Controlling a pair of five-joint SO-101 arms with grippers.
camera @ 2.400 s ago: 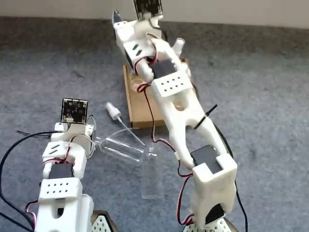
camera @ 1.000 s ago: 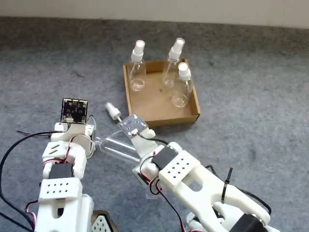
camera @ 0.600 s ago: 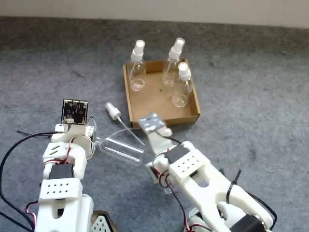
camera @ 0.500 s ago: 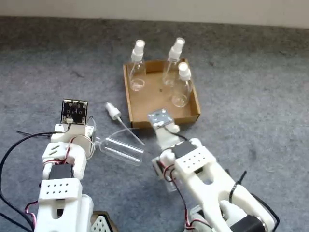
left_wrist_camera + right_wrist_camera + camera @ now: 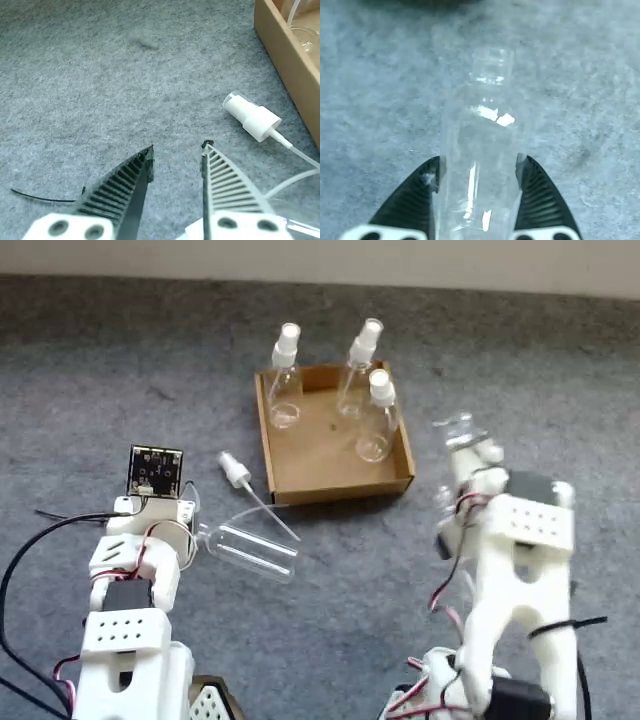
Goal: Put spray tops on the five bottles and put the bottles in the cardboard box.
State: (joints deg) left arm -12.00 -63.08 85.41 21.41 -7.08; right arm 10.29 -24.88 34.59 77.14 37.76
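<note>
Bottles with spray tops, three, stand in the cardboard box; two remain (both uncapped): one bottle clamped in the right pincer at the box's 3 o'clock, another bottle lying at 7 o'clock by the spread-open left pincer and a loose top.

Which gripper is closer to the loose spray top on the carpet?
Left. The left gripper sits just beside the spray top; the right gripper holds a bottle past the box.
</note>
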